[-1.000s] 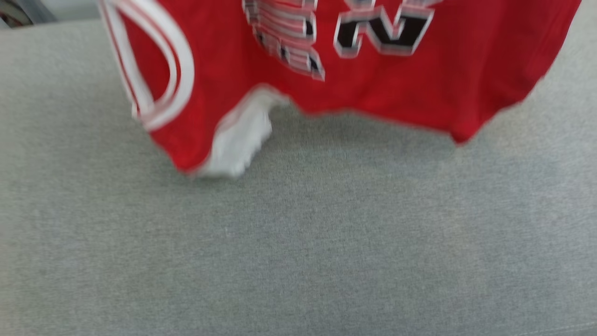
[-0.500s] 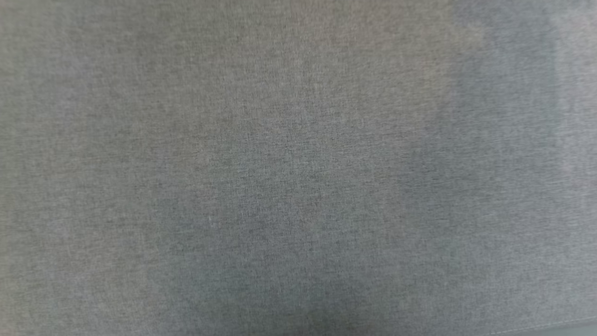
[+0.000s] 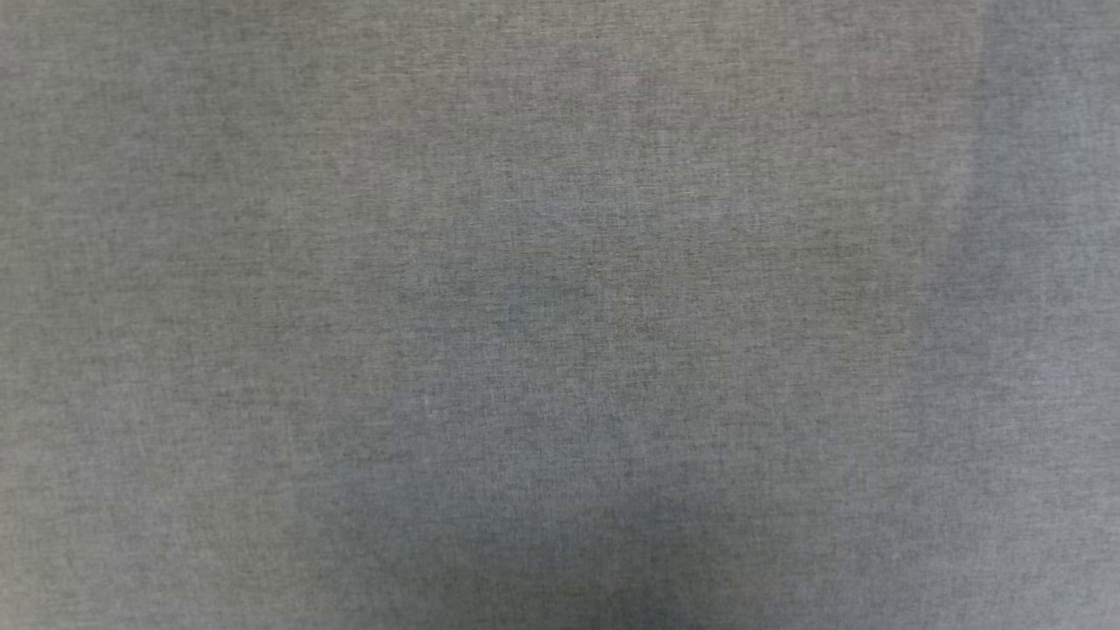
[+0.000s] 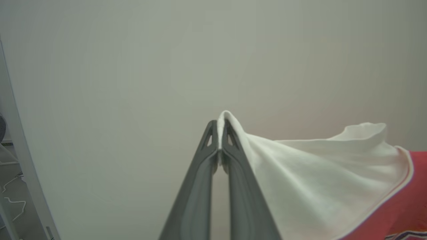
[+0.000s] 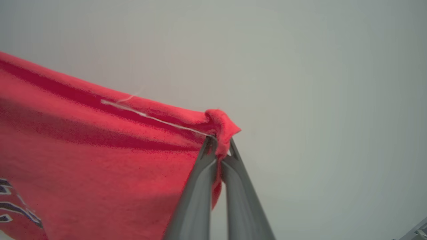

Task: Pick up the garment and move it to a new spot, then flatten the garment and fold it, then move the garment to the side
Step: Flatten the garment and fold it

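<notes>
Left pincer (image 4: 219,128): clenched on the white sleeve of the red jersey-style T-shirt (image 4: 327,186) with black print.
Right pincer (image 5: 220,146): clenched on a bunched red edge of the shirt.
Shirt's place: in the air, stretched between both pincers, off the grey woven-fabric worktop (image 3: 560,315).
Done: pick-up, apparently.
Left: setting down, flattening, folding, moving aside.

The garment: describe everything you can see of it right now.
The garment is a soft red knit T-shirt with a white sleeve and dark, white-outlined print. It is held up, spread between both arms: the left gripper is shut on the sleeve's edge, the right gripper on a bunched red corner trailing a loose white thread.
</notes>
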